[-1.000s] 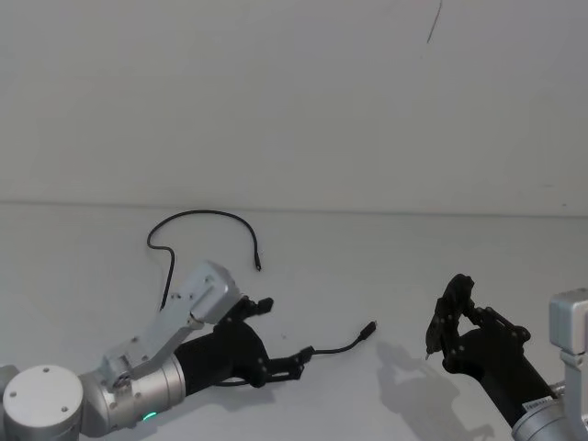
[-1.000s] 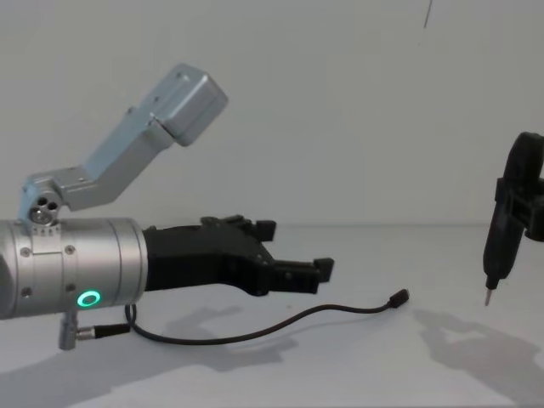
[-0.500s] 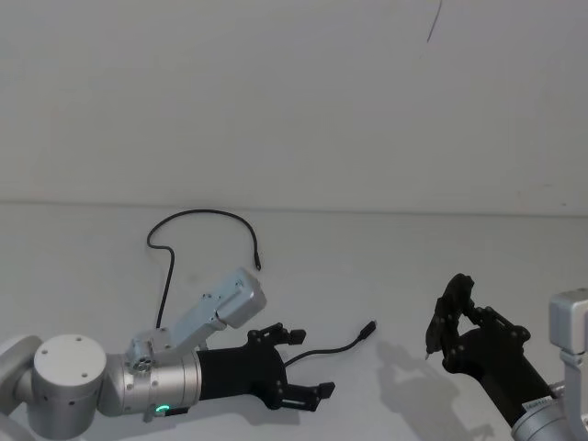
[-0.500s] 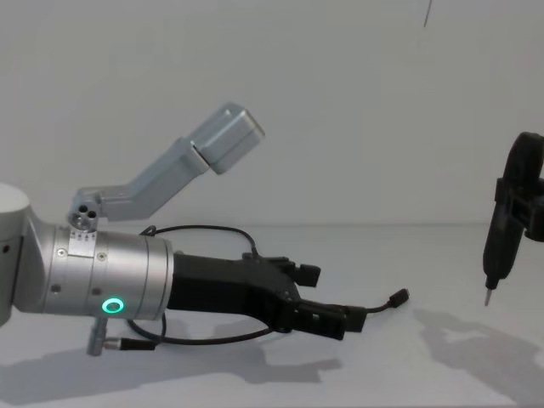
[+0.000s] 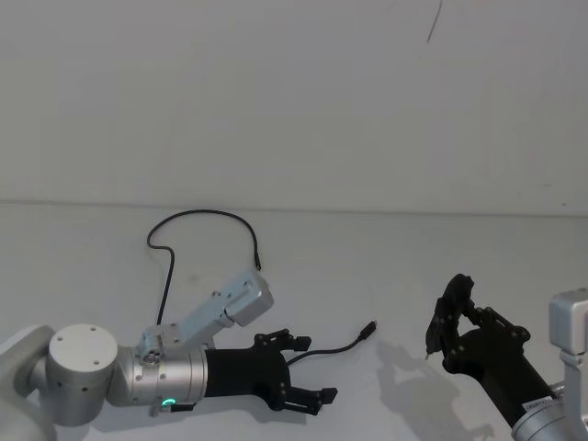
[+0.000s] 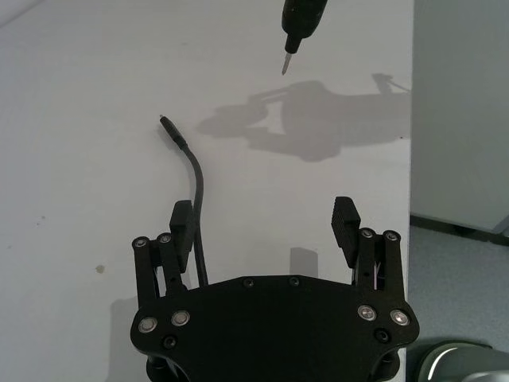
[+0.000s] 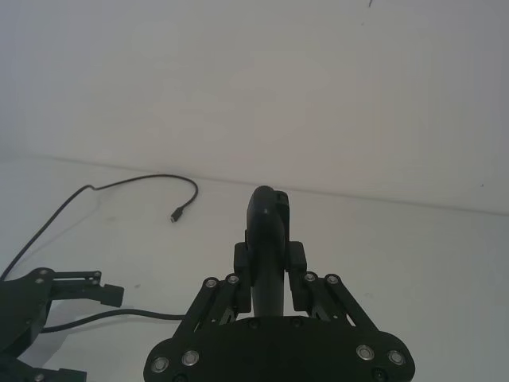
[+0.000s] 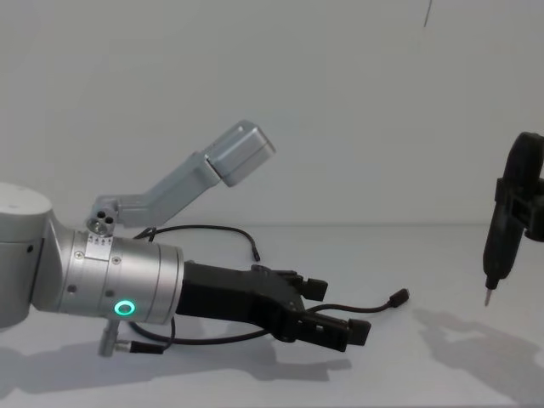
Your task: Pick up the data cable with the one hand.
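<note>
The data cable [image 5: 197, 214] is a thin black line on the white table; it arcs at the back, runs down under my left arm and ends in a small plug [image 5: 369, 327]. My left gripper [image 5: 311, 369] hovers open low over the cable's near stretch. In the left wrist view the cable [image 6: 199, 187] runs just inside one finger [image 6: 181, 216] of the left gripper [image 6: 262, 219]. From the chest the left gripper [image 8: 338, 310] sits just short of the plug [image 8: 398, 297].
My right gripper [image 5: 457, 322] hangs at the right, shut on a slim black pen-like tool [image 7: 266, 231] whose metal tip [image 8: 487, 297] points down above the table. The table's front edge [image 6: 412, 151] drops off beside the left gripper.
The left gripper swung round to point right, sank lower and moved forward along the cable towards its plug. The right arm and tool stayed still.
</note>
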`<state>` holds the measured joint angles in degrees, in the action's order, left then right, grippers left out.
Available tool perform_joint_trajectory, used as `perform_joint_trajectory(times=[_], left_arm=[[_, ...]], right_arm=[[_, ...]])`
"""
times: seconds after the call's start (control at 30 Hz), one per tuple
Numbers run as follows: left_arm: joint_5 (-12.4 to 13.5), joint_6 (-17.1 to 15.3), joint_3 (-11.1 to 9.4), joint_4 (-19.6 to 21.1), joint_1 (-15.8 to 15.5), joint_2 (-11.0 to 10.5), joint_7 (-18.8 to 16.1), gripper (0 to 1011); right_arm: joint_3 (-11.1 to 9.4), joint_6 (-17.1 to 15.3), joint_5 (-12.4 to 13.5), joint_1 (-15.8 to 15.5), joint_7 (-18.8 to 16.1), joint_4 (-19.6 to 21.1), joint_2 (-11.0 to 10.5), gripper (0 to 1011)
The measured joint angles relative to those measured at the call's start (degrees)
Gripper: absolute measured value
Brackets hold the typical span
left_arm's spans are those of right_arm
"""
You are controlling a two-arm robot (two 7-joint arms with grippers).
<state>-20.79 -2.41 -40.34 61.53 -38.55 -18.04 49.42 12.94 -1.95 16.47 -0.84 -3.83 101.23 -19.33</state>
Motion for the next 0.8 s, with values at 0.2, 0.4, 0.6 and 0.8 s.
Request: perform_joint_trajectory(times=[0.2,0.4,0.6,0.8], left_arm=[[-0.14,0.61,-0.33,-1.24,-0.54,0.49,-0.08,1001],[-0.32,1.31,-0.51,-2.22,-0.74,1.0,-1.01,1001],[-0.34,1.88,-0.54,-3.27,-0.86,1.48,-1.91,1001],[-0.25,2.37,-0.44,-4.52,-1.09,1.94,-2.55,1001]], right_arm=[[0.0,0.0,0.0,0.0,0.0,0.0,0.0,269],[0.0,0.0,0.0,0.0,0.0,0.0,0.0,269],[0.0,0.0,0.0,0.0,0.0,0.0,0.0,269],[0.0,0.0,0.0,0.0,0.0,0.0,0.0,269]])
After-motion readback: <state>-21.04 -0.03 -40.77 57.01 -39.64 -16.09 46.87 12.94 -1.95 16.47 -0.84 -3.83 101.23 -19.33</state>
